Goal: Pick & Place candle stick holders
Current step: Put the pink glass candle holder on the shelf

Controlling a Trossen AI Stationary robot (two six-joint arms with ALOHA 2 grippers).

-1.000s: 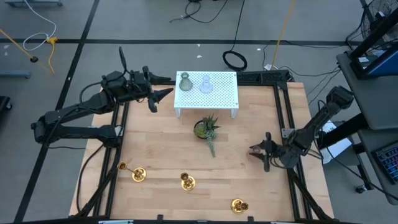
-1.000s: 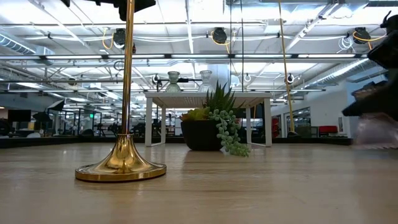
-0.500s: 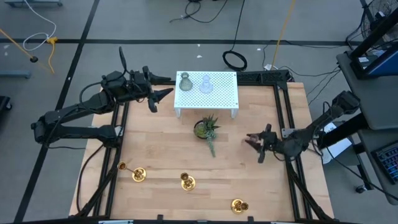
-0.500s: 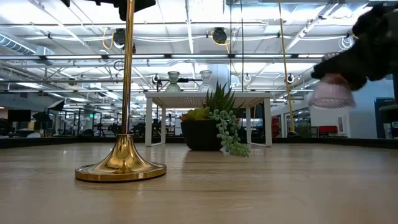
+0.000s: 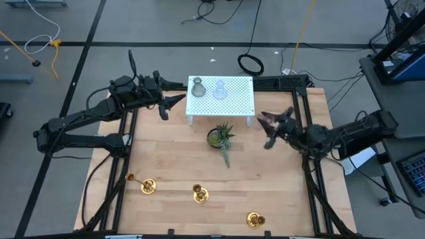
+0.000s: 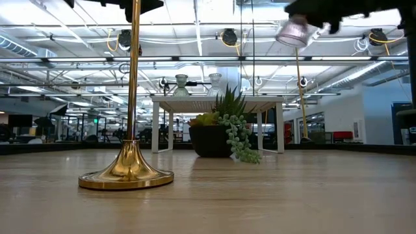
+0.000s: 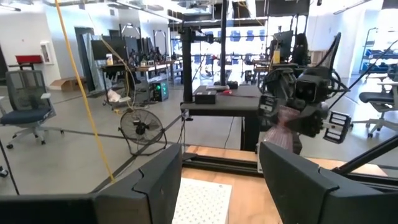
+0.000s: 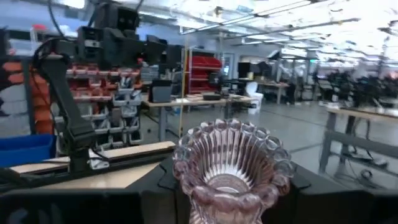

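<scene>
Three gold candlesticks stand on their round bases near the table's near edge point(image 5: 147, 186), point(image 5: 200, 194), point(image 5: 255, 218); one shows close in the low view point(image 6: 128, 166). My right gripper point(image 5: 273, 127) is shut on a pink fluted glass holder point(image 8: 233, 162), high above the table just right of the white stand point(image 5: 221, 96); the holder also shows in the low view point(image 6: 292, 31) and the left wrist view point(image 7: 283, 121). My left gripper point(image 5: 174, 101) is open and empty beside the stand's left end. My right gripper pinches the pink glass holder by its narrow lower part point(image 8: 231, 202) between its two fingers point(image 8: 155, 190); the exact place is hidden by the holder's own flared scalloped rim point(image 8: 233, 140). The holder is lifted clear of the table and the stand.
A greenish glass holder point(image 5: 196, 87) and a clear one point(image 5: 220, 89) stand on the white stand's left half. A potted green plant point(image 5: 221, 137) sits in front of the stand. Bare wood lies between the plant and the candlesticks.
My right gripper has risen and gone toward the table's far edge and the white stand, carrying the pink glass holder from low at the right side to high beside the stand's right end. It has stayed shut on it.
</scene>
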